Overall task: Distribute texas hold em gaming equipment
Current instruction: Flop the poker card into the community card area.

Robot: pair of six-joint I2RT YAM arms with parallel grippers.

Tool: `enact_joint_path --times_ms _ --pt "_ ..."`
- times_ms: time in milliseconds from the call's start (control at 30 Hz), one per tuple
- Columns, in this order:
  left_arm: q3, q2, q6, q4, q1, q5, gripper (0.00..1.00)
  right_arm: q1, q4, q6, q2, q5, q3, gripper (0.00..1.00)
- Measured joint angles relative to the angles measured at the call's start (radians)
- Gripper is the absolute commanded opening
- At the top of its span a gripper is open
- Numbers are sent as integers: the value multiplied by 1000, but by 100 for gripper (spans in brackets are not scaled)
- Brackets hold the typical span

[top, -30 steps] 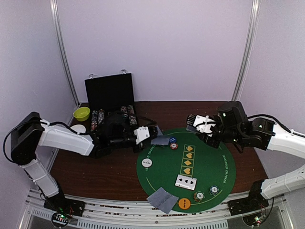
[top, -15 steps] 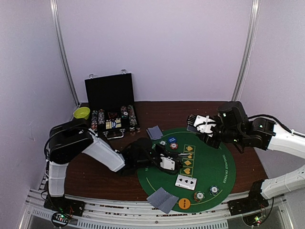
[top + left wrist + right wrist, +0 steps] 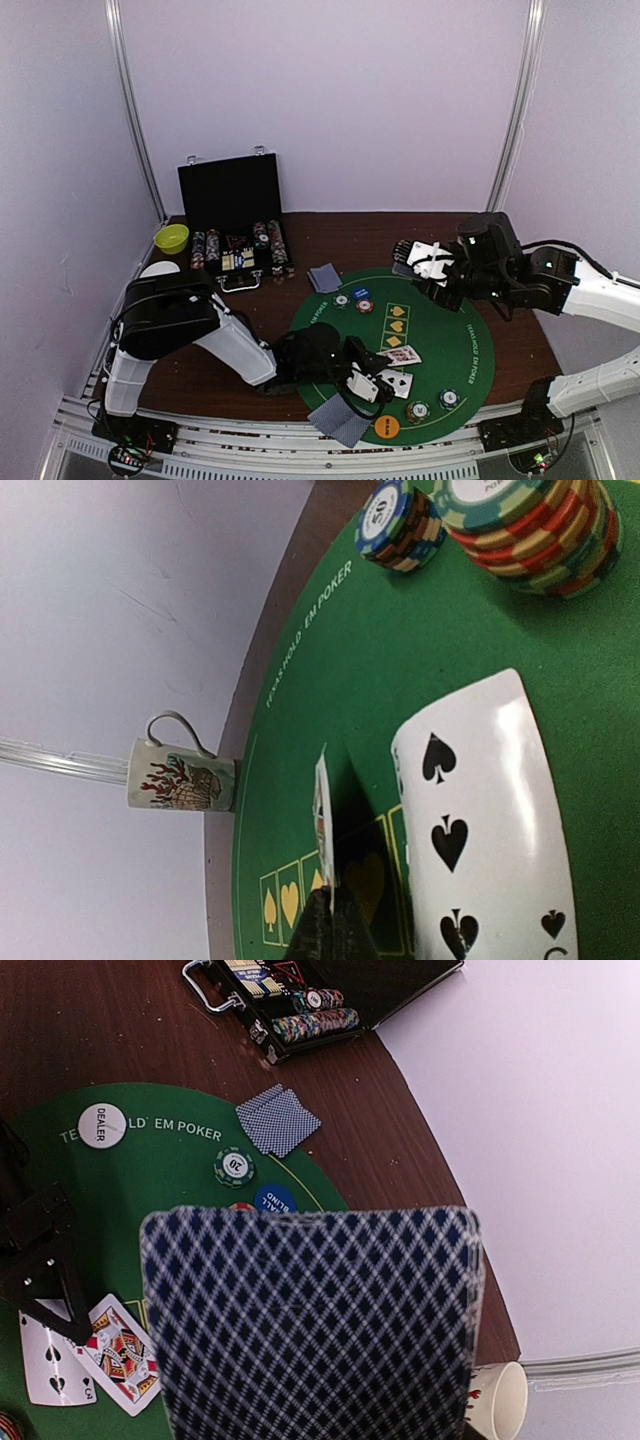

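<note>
My left gripper (image 3: 384,373) reaches low over the near half of the green mat (image 3: 450,345). It is shut on the corner of a face card (image 3: 402,356), seen edge-on in the left wrist view (image 3: 323,810). A spade card (image 3: 480,810) lies face up right beside it. Two chip stacks (image 3: 530,525) stand just beyond. My right gripper (image 3: 427,262) hovers at the mat's far right edge, shut on a deck of cards (image 3: 310,1320) whose chequered back hides its fingers. The white dealer disc (image 3: 102,1124), a green chip (image 3: 234,1167) and the orange disc (image 3: 386,427) lie on the mat.
The black chip case (image 3: 235,215) stands open at the back left, next to a yellow-green bowl (image 3: 172,238). Face-down cards lie by the mat's far edge (image 3: 323,277) and at its near edge (image 3: 340,418). A printed mug (image 3: 180,780) stands off the mat.
My left arm has swung from beside the case down across the mat to its near side, bringing a face card next to the spade card. The right arm has not moved.
</note>
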Motion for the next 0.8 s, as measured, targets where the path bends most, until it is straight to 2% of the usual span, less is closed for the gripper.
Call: enact_joint_path --times_ms 100,200,233,433,667,800 --pt "-3 0 0 -1 -3 -11 10 0 0 0 -3 -1 0 43" --pt "-9 0 0 -1 -3 -27 28 0 0 0 -3 -1 0 44" --pt "-13 0 -2 0 -3 -33 31 0 0 0 -3 -1 0 44" --pt "-52 -27 -25 -2 -3 -61 36 0 0 0 -3 -2 0 44" --pt "-84 -109 -98 -34 -3 -85 56 0 -1 1 -4 -4 0 44" --pt "-79 -154 -161 -127 -1 -82 57 0 -2 1 -14 -5 0 44"
